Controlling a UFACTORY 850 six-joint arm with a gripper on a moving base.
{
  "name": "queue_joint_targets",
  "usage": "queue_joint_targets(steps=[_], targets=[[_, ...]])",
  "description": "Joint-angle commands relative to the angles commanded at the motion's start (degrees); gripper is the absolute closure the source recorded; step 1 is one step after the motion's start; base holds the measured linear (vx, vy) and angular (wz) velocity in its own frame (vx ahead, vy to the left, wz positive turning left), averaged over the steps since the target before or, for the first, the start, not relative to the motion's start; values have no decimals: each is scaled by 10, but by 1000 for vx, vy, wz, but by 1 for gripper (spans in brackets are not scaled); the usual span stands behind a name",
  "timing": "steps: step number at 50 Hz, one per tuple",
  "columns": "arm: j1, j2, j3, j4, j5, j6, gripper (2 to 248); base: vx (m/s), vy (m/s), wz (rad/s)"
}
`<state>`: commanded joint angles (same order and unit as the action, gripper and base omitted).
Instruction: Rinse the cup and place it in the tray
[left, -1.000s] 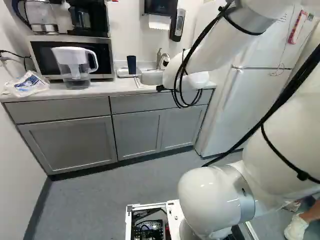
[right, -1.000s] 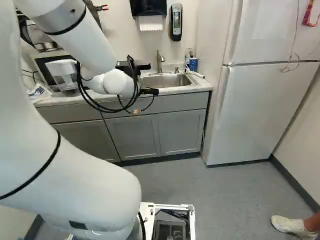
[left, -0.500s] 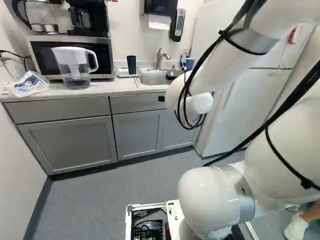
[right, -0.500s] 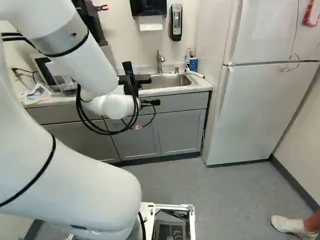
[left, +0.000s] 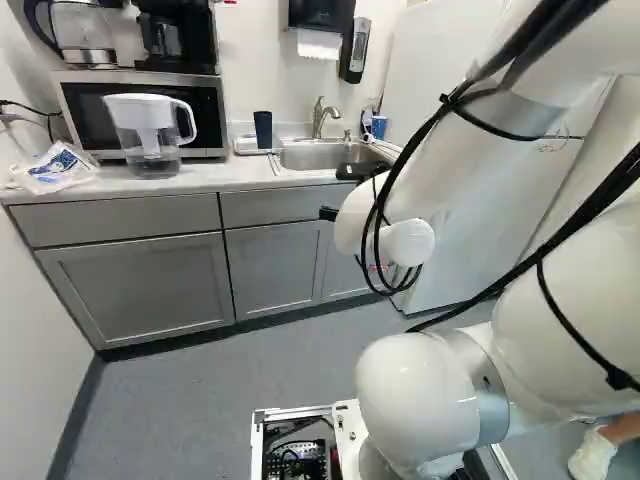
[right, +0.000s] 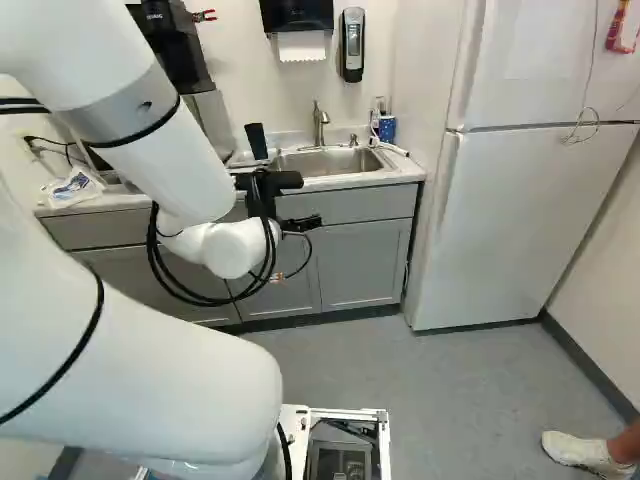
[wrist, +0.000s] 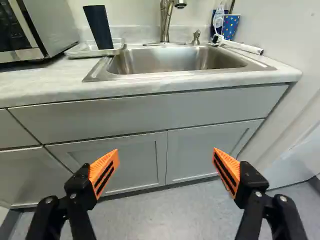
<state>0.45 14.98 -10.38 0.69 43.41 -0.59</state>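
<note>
My gripper (right: 268, 182) hangs in front of the counter in the right base view, short of the sink. Seen from the wrist, the gripper (wrist: 166, 167) is open, its orange pads wide apart with nothing between them but the view of cabinet doors and floor. The dark blue cup (wrist: 98, 27) stands upright at the clear tray (wrist: 85, 52), apparently inside its end nearest the sink; it is ahead of the gripper and to the microwave side. Between cup and soap pump, the steel sink (wrist: 170, 61) lies under the faucet (wrist: 166, 22).
On the counter are a microwave (left: 92, 102), a water pitcher (left: 150, 135) and a plastic bag (left: 58, 168). A white-handled brush (wrist: 242, 47) and a blue patterned cup (wrist: 230, 26) are beyond the sink's other end. The fridge (right: 530, 230) stands beside the counter.
The arm has lowered and drawn back from the sink, uncovering the faucet and basin in the left base view and the cup in the right one. The base and cup have not moved.
</note>
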Motion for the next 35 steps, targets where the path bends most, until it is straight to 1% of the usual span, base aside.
queue_joint_targets(steps=[18,35], targets=[[-3,7,35,-4,43,4,3,0,0,0],[-4,10,51,-7,63,6,3,0,0,0]])
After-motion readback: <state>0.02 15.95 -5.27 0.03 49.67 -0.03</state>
